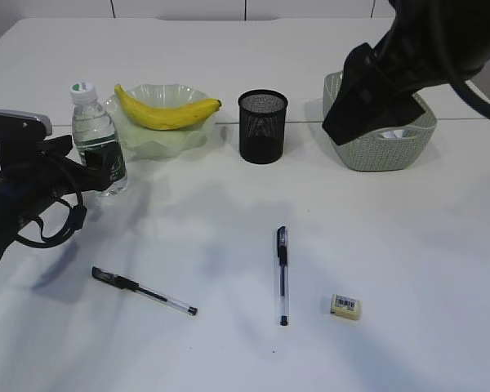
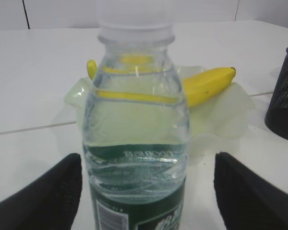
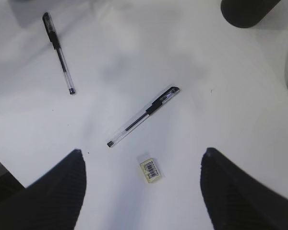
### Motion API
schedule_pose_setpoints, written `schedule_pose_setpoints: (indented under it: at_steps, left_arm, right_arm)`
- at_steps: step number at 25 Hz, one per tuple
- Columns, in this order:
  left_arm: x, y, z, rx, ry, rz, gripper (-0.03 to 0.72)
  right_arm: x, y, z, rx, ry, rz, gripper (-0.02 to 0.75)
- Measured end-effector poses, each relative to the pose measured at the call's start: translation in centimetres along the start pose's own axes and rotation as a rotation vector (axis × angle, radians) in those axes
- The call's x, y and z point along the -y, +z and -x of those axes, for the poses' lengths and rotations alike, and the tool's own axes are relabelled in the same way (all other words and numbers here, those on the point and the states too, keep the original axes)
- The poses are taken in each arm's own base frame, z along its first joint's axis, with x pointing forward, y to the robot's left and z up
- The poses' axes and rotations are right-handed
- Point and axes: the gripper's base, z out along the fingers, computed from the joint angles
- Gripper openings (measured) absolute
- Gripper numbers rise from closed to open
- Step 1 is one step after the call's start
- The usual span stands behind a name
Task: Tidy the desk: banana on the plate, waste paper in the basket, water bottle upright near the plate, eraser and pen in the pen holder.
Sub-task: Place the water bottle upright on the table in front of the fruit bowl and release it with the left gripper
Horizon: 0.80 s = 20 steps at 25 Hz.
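On my far left the left gripper stands spread, its fingers either side of the upright water bottle without touching; the green label's writing is unreadable. Next, the banana lies on the plate. Then the pen holder, two pens, and the eraser showing a barcode. By the basket, my right gripper hangs apart, empty.

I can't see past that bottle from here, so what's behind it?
Behind the water bottle sits the pale green plate with the banana on it. The bottle covers the banana's middle; only distorted yellow streaks show through.
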Motion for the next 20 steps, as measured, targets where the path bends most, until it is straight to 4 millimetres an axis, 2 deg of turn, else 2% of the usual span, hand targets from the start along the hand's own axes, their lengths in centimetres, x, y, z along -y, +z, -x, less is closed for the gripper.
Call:
schedule_pose_setpoints:
  at_steps: [5, 11, 20]
  left_arm:
    - [0.2, -2.2, 0.5, -0.026, -0.003, 0.001, 0.62]
    - [0.5, -4.6, 2.0, -0.018, -0.002, 0.001, 0.617]
    - [1.1, -7.2, 5.7, -0.117, -0.026, -0.004, 0.608]
  right_arm:
    - [0.0, 0.0, 0.0, 0.002, 0.0, -0.001, 0.55]
    - [0.0, 0.0, 0.0, 0.002, 0.0, -0.001, 0.549]
    - [-0.2, 0.0, -0.6, -0.069, 0.0, 0.023, 0.524]
